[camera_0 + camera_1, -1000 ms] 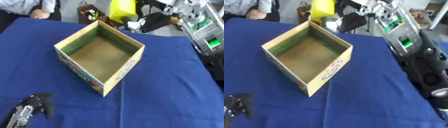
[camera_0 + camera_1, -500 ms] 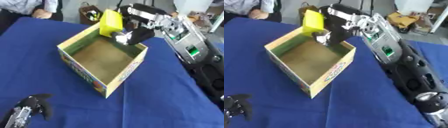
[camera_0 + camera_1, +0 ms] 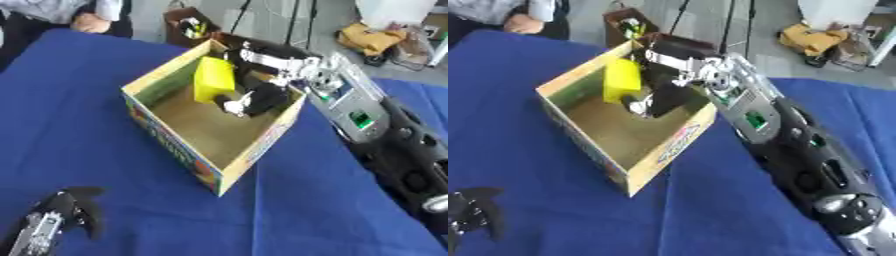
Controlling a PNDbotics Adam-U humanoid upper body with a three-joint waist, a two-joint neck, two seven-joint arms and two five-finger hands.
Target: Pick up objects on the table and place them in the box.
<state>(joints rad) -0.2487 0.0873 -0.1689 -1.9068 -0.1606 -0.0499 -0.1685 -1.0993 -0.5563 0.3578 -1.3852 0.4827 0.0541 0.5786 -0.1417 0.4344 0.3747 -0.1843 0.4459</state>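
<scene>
- A blue cloth-covered table [image 3: 105,150] is filling nearly the whole view, lying askew; grey floor with clutter is showing past its far edge.
- Nearest, at the lower left corner, the left hand [image 3: 54,227] is hovering idle just above the cloth, dark fingers relaxed and spread, holding nothing.
- Along the right side the right arm [image 3: 798,155] is stretching from the lower right corner up toward the middle, black with silver joints and a small green light on its forearm.
- In the middle of the table an open cardboard box [image 3: 179,150] is sitting turned corner-on, with a printed, coloured outer wall and a plain brown floor.
- The right hand [image 3: 254,99] is reaching over the box's far right rim and is coming down into the far part of the box.
- A yellow block-shaped object [image 3: 213,80] is being lowered into the far part of the box, just to the left of that hand and held by it.
- The right hand's fingers are curling by the yellow object; they are gripping it.
- Beyond the table a small brown container [image 3: 627,25] of oddments is standing on the floor, and a tan bundle [image 3: 372,37] is lying farther right.
- At the far left edge a person's hand [image 3: 87,22] is resting on their lap beyond the table's edge, well apart from the box.
</scene>
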